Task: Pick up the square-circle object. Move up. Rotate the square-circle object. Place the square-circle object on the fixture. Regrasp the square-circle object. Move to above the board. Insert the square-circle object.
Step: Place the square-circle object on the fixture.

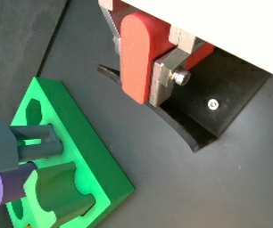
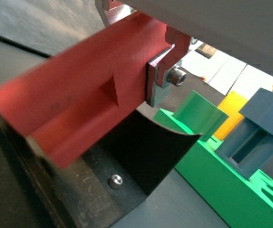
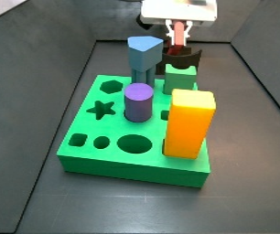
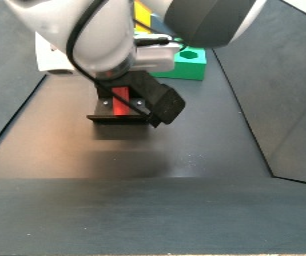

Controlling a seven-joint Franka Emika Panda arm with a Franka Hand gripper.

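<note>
The square-circle object [image 1: 136, 58] is a slim red block, and my gripper [image 1: 142, 69] is shut on it, with a silver finger [image 2: 163, 76] pressed to its side. In a side view the red block [image 3: 177, 37] is held at a slant in the gripper [image 3: 177, 41], right over the dark fixture [image 3: 179, 62] behind the board. Its squared lower end hangs close to the fixture's curved edge [image 1: 196, 120]; whether they touch I cannot tell. The bright green board [image 3: 106, 137] lies in front, and its corner [image 1: 73, 134] is beside the fixture. In a side view the arm hides most of the red block [image 4: 121, 100].
On the board stand a purple cylinder [image 3: 137, 101], a tall yellow block [image 3: 190, 123] and a blue-grey peg [image 3: 143, 57]. The peg and a green block rise close to the fixture. Dark tray walls [image 3: 259, 91] rise on both sides of the floor.
</note>
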